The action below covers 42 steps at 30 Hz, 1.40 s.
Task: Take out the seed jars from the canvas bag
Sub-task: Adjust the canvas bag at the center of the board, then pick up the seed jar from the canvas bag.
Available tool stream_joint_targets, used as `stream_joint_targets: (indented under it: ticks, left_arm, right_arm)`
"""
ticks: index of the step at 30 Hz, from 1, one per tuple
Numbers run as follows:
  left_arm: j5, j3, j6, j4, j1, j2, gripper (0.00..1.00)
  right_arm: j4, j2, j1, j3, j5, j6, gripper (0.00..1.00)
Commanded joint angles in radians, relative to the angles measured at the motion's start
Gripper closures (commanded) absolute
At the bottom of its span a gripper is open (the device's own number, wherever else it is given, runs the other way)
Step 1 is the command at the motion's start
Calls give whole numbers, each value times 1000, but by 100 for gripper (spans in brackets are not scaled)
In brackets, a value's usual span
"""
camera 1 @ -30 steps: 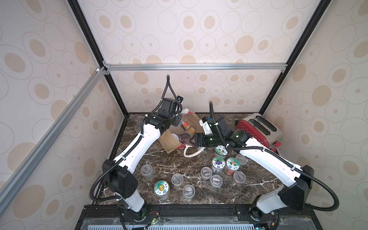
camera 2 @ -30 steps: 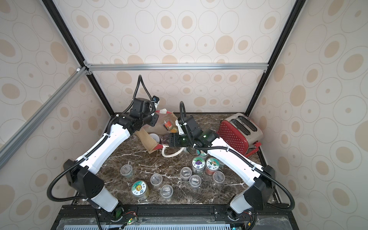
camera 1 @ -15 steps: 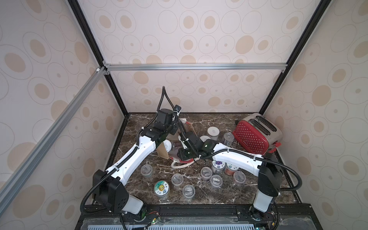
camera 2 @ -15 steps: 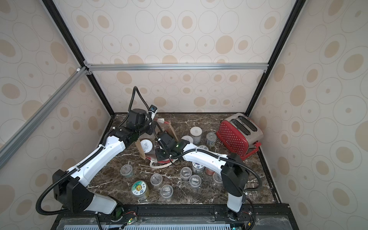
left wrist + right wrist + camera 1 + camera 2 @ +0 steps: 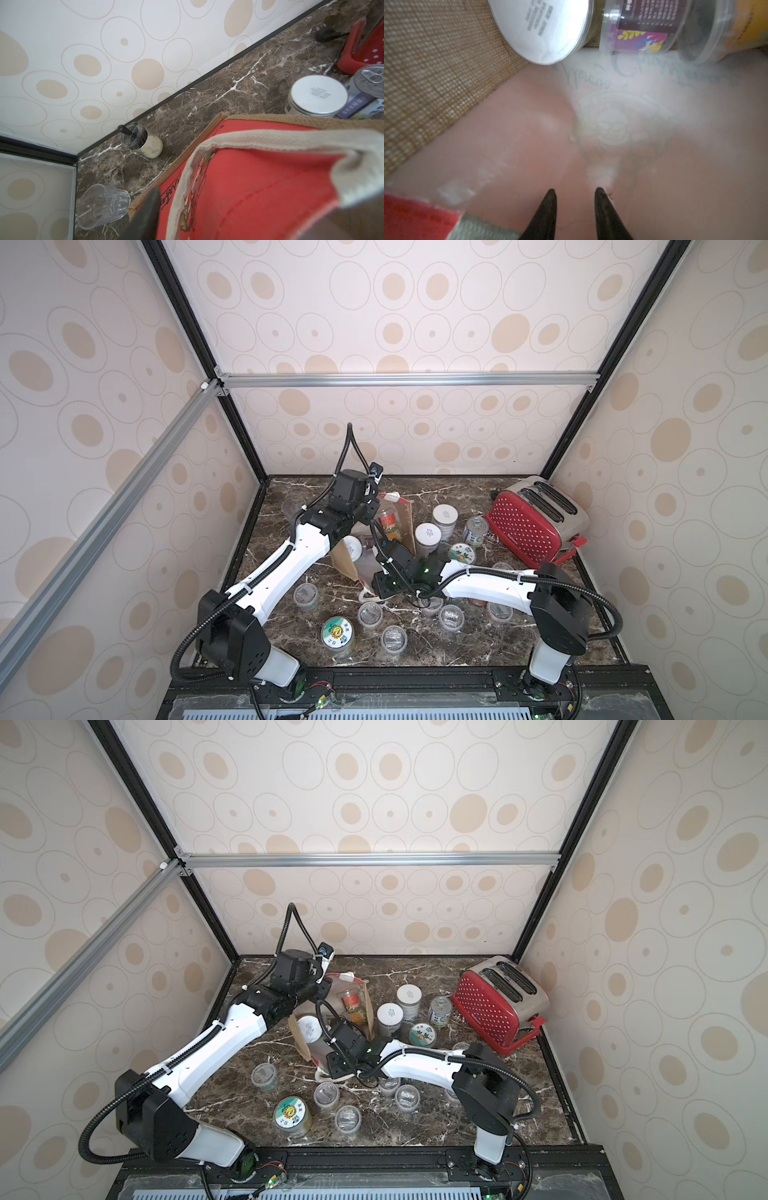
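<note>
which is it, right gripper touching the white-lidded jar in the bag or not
Apart: right wrist view shows bare lining between right gripper and jar.

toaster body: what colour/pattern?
Red with small white dots, metal top: the toaster shows best in a top view.

Table [image 5: 478,489]: we see dark brown marble, white-veined.
Toaster [image 5: 536,522]: red with white dots, two slots; we locate it at the far right corner.
Shaker [image 5: 143,141]: black top, white powder; far edge, near the left corner.
Drinking glass [image 5: 101,205]: clear; left edge, near the shaker.
</note>
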Motion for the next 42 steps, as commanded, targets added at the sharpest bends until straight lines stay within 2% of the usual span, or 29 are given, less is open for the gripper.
stream_joint_targets:
  ticks: [1,3,5,7,15,24,27,34,42]
  left_arm:
    - [-4,-19,-5,6,-20,-57,84]
    - [8,-38,-14,18,-33,-77,94]
    - [20,-56,-20,25,-45,-93,100]
    - [21,-88,-22,44,-62,-112,100]
    - [23,-186,-35,95,-83,-185,100]
    - [35,-236,-37,116,-83,-216,100]
    - [42,-235,-39,118,-84,-211,100]
    - [53,-225,-40,118,-85,-205,100]
    - [54,-224,-35,110,-86,-211,100]
  right_arm:
    - [23,-39,4,-33,41,29,61]
    - [39,-45,4,-27,65,40,52]
    - [42,-44,-2,-8,102,72,44]
    - [56,-37,-13,14,118,124,32]
    - [55,77,-30,157,117,328,0]
    - [91,197,-31,244,101,512,0]
    - [72,229,-30,258,117,548,0]
    - [194,291,-30,250,65,573,0]
    - [35,370,-29,307,65,643,0]
